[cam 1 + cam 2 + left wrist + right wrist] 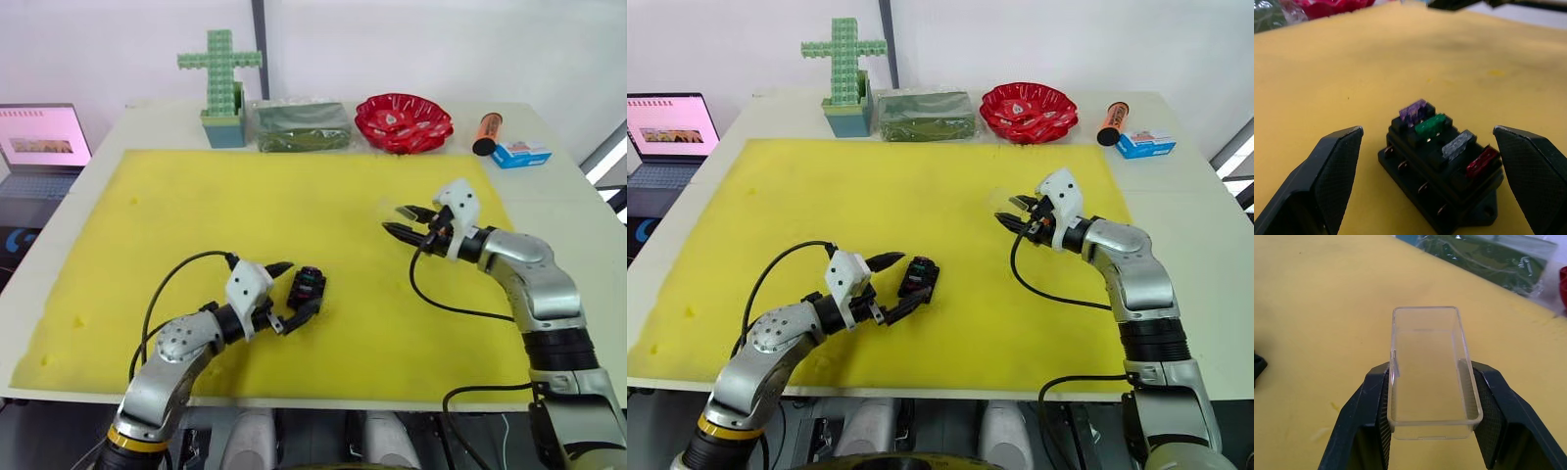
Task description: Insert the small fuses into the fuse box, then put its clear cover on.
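so the worktop [563,191] is white with a big yellow foam mat [294,196] covering most of it, and the fuse box [308,287] sits on the mat's near half, a bit left of the middle. taking that black box as the landmark: all four small fuses are already seated in its top slots in a row, the purple fuse [1413,110], the green fuse [1430,125], the grey fuse [1457,145] and the red fuse [1482,162].

the left gripper [285,296] is spread wide right at the box, one finger on either side of it, and the wrist view shows a clear gap between the left finger and the box wall, so it isn't squeezing anything.

off to the right of the box and further back on the mat, the right gripper [1012,218] hangs in the air clamped on the clear cover [1430,369], pads pressing its two long sides, open side facing the wrist camera. it's well apart from the box.

way behind the box along the back edge there's a green block cross [220,69], a green wrapped package [300,125], a red bowl [403,121], an orange tube [487,133] and a small blue box [520,153]. a laptop [39,147] sits off the worktop's left side.
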Motion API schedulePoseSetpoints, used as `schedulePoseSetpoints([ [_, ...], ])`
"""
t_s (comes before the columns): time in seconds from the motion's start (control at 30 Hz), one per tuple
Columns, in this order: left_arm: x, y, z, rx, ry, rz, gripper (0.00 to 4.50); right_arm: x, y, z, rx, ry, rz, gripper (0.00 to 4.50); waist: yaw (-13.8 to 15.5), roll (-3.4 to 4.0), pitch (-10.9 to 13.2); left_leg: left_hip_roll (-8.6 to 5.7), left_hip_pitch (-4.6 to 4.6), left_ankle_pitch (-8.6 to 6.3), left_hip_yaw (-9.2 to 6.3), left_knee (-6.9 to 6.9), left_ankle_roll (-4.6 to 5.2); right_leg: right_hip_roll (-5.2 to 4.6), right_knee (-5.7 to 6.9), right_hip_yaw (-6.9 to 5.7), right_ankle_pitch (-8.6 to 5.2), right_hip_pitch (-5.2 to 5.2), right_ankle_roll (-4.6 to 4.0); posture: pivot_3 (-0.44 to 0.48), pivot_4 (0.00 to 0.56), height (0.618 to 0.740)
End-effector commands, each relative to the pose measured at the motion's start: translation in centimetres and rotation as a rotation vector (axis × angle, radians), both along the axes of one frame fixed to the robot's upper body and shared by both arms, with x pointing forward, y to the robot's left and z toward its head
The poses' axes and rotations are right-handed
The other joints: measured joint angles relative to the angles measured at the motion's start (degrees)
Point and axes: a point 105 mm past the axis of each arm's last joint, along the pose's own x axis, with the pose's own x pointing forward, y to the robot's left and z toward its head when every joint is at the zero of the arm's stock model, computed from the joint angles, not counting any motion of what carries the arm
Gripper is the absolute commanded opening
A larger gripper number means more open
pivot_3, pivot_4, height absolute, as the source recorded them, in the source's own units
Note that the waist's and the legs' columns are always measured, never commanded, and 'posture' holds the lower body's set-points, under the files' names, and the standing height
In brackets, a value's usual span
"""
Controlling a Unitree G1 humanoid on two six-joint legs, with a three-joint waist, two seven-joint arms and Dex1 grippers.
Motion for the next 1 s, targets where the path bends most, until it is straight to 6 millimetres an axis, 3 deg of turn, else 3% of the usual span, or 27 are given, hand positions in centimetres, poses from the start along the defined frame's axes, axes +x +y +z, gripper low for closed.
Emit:
schedulePoseSetpoints([
  [0.03,0.1,-0.6,-0.7,0.018,0.019,0.013,4.50,0.0,0.0,2.1,0.015,-0.067,0.006,1.82,0.00,0.00,0.00,0.00,0.00,0.00,0.00,0.00,0.01,0.00,-0.02,0.00,0.00,0.00,0.00,0.000,0.150,0.740],
  [0.23,0.1,-0.4,-2.6,0.036,0.090,-0.005,4.50,0.0,0.0,2.3,0.016,-0.072,0.002,1.82,0.05,0.01,0.00,0.00,0.00,0.00,-0.01,0.01,0.01,0.00,0.01,0.00,0.00,0.00,0.00,0.000,0.150,0.740],
  [0.43,0.5,1.0,-4.1,0.114,0.068,0.073,4.50,0.1,-0.2,2.5,0.015,-0.077,-0.001,1.82,0.02,0.03,-0.02,0.00,0.02,-0.01,-0.01,0.01,0.01,-0.01,0.00,0.00,0.00,0.01,0.00,0.000,0.150,0.740],
  [0.57,0.3,2.7,-4.4,0.133,0.051,0.121,4.50,0.0,-0.2,2.5,0.013,-0.078,-0.002,1.82,-0.14,0.04,-0.03,0.02,0.07,-0.01,-0.01,-0.02,0.01,0.00,0.01,0.00,-0.01,0.02,-0.01,0.000,0.150,0.740],
  [0.73,-0.6,3.1,-4.8,0.139,0.073,0.082,4.50,0.2,-0.1,2.5,0.017,-0.079,-0.001,1.82,-0.47,0.14,-0.08,0.06,0.15,-0.02,0.01,-0.10,0.04,0.02,0.03,0.00,-0.02,0.00,-0.04,0.000,0.150,0.740],
  [0.83,-0.3,3.1,-4.5,0.138,0.062,0.094,3.89,0.4,0.0,2.6,0.020,-0.081,-0.001,1.82,-0.44,0.16,-0.10,0.06,0.16,-0.03,0.03,-0.11,0.04,0.02,0.03,0.00,-0.02,0.01,-0.04,0.000,0.150,0.740],
  [0.97,-0.3,2.9,-4.3,0.128,0.070,0.095,2.63,0.3,0.0,2.6,0.021,-0.081,-0.002,1.82,-0.33,0.17,-0.10,0.06,0.16,-0.03,0.02,-0.10,0.04,0.02,0.03,0.00,-0.02,0.01,-0.04,0.000,0.150,0.740],
  [1.0,-0.3,2.8,-4.2,0.126,0.071,0.095,2.58,0.3,0.0,2.5,0.021,-0.080,-0.002,1.82,-0.33,0.17,-0.10,0.06,0.16,-0.03,0.02,-0.10,0.04,0.02,0.03,0.00,-0.02,0.01,-0.04,0.000,0.150,0.740],
])
